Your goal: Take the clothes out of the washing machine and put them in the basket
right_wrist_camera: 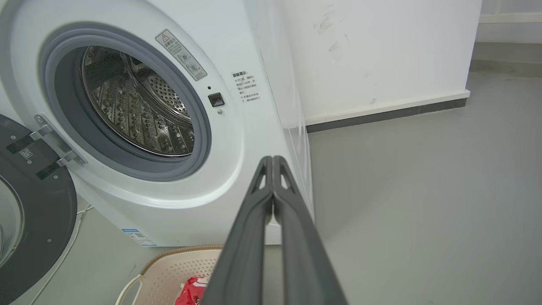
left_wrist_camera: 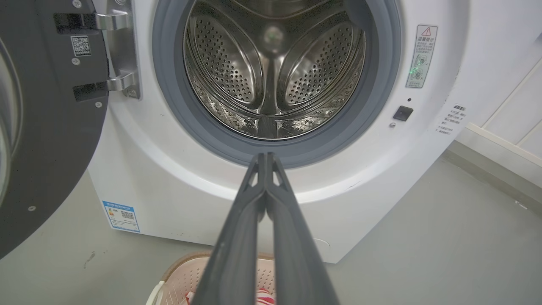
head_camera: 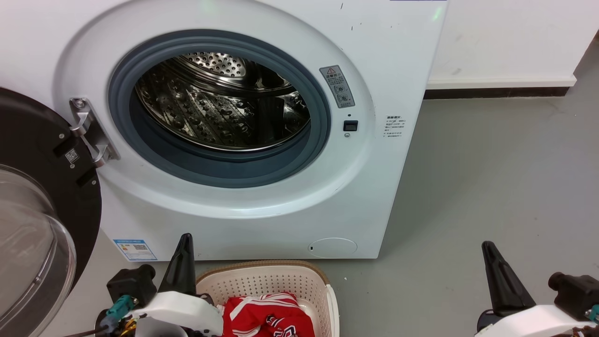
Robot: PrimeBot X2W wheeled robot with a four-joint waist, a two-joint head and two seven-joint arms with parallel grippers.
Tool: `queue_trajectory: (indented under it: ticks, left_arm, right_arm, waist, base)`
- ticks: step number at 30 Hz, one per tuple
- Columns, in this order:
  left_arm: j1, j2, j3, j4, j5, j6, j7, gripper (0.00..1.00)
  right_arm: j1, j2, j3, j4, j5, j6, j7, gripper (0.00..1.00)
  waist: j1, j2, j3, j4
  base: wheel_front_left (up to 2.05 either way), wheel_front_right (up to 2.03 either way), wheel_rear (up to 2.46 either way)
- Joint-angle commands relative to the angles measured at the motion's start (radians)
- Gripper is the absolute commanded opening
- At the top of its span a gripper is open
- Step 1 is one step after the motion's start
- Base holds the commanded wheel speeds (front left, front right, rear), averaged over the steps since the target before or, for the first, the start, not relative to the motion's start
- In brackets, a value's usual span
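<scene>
left tool (head_camera: 186, 243): long dark tapered fingers | right tool (head_camera: 488, 248): same | wrists (head_camera: 182, 306): white shells, black connectors (head_camera: 578, 288), teal plug (head_camera: 119, 306)

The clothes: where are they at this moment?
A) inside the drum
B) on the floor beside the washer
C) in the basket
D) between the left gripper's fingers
C: the red clothes lie in the basket in front of the washer, and the drum shows bare steel.

washing machine (head_camera: 262, 140) door open, drum bare | red clothes (head_camera: 266, 316) in basket (head_camera: 262, 281)
</scene>
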Motion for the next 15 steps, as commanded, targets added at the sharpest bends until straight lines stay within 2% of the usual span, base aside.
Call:
queue_trajectory:
  ticks: [1,6,7,15]
  left_arm:
    - [-0.028,-0.002,0.01,-0.011,-0.047,-0.006,0.008,0.0]
    - [-0.033,-0.005,0.023,-0.005,-0.136,-0.017,0.026,0.0]
    - [-0.035,-0.006,0.031,-0.001,-0.188,-0.023,0.037,0.0]
    - [-0.044,-0.009,0.052,0.01,-0.318,-0.039,0.065,0.0]
  right_arm:
    - [-0.039,-0.009,0.002,-0.001,0.053,0.0,0.0,0.0]
    - [-0.056,-0.014,0.002,0.023,0.149,0.0,0.003,0.0]
    - [-0.065,-0.017,0.003,0.036,0.205,0.0,0.005,0.0]
    - [-0.087,-0.022,0.001,0.069,0.342,0.0,0.012,0.0]
  waist:
    - [0.0,0.0,0.0,0.0]
    - [0.0,0.0,0.0,-0.001]
    - [0.0,0.0,0.0,-0.001]
    - [0.0,0.0,0.001,-0.002]
  base:
    - [0.0,0.0,0.0]
    - [0.0,0.0,0.0]
    - [0.0,0.0,0.0]
    - [0.0,0.0,0.0]
